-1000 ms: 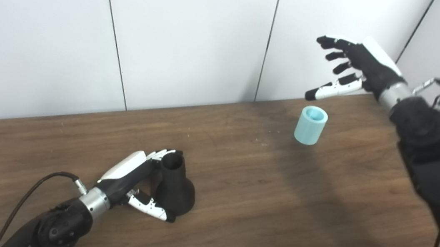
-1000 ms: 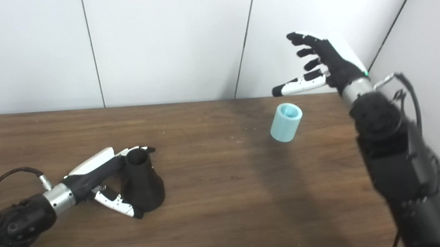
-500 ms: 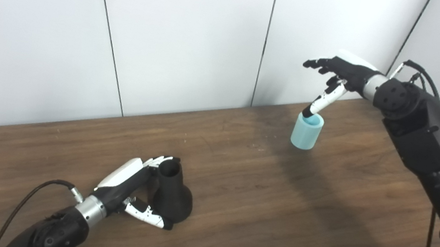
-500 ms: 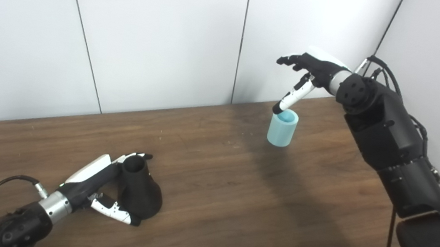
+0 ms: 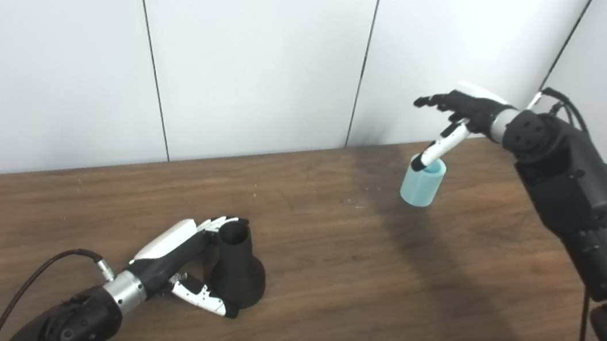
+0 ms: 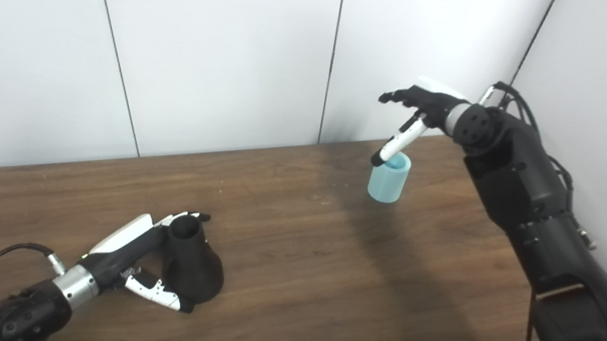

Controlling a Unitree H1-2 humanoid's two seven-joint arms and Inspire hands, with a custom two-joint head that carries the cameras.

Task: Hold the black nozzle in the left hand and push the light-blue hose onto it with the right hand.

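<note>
My left hand is low on the brown surface, near the front left. Its fingers wrap round the narrow top of the black nozzle w/ the thumb along the wide base, so it has hold of it. The nozzle stands upright on its wide end, open end up. My right hand is up by the back right corner, fingers spread apart, holding nothing. Its thumb points down and the tip sits at the front rim of the light-blue hose; I can't tell if it touches. The hose is a short tube standing upright on the surface, near the white wall, well apart from the nozzle. A black cable runs from my left wrist.
</note>
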